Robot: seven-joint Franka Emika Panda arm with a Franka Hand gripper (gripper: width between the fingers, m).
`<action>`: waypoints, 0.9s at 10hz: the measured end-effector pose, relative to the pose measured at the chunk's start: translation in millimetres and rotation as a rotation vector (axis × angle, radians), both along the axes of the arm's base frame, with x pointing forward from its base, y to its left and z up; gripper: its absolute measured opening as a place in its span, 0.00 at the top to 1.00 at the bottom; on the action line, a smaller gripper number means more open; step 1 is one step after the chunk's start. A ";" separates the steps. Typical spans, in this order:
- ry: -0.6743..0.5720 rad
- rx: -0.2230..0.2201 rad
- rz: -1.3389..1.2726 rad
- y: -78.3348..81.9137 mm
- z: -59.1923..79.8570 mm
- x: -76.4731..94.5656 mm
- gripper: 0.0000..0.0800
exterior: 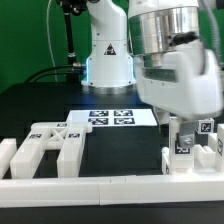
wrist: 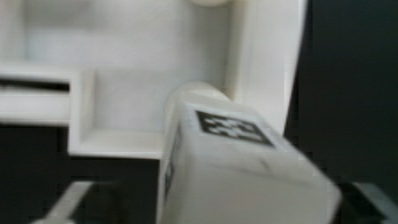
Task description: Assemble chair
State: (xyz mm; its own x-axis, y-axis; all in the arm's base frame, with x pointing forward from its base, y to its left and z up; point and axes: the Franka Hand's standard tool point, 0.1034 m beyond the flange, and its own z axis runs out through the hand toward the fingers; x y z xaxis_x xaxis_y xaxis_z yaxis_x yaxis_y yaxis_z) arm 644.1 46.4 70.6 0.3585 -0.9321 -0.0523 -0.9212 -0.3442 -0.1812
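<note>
1. Nearest the camera in the exterior view, a plain white border rail point(exterior: 100, 186) runs across the front edge of the black table point(exterior: 40, 105).

2. Directly behind the rail, the chair is seen as loose parts in two groups.
 - The left group of chair parts point(exterior: 45, 150) lies flat at the exterior view's left. It is made up of blocky white frame pieces with square tags on their upper faces.
 - The right group of chair parts point(exterior: 195, 160) stands at the exterior view's right, close against the rail. Tags are visible on its faces.

3. The gripper point(exterior: 185, 135) is lowered onto the right group, well apart from the left group.
 - In the wrist view, a tagged part point(wrist: 240, 150) with a blocky white body is seen running between the two dark fingers point(wrist: 63, 203).
 - A white frame piece point(wrist: 267, 50) lies beyond the tagged part.
 - The jaws are set one on either side of the tagged part. The wrist view is blurred, but the part is merely straddled, not clamped.

4. Further back, the marker board point(exterior: 112, 117) lies flat on the table, between the two groups and behind them.

5. Farthest from the camera, the arm base point(exterior: 108, 60) is mounted behind the marker board.
</note>
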 end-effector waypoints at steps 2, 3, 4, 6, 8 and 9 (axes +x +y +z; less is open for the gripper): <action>-0.037 -0.025 0.069 8.1 3.6 -7.1 0.20; -0.041 -0.039 0.151 5.9 2.2 -7.7 0.20; -0.047 -0.049 0.201 4.7 2.1 -7.3 0.19; -0.072 -0.139 0.559 7.4 3.9 -3.0 0.19; -0.097 -0.180 0.843 7.3 -1.1 0.9 0.19; -0.097 -0.180 0.837 7.1 -0.5 1.1 0.24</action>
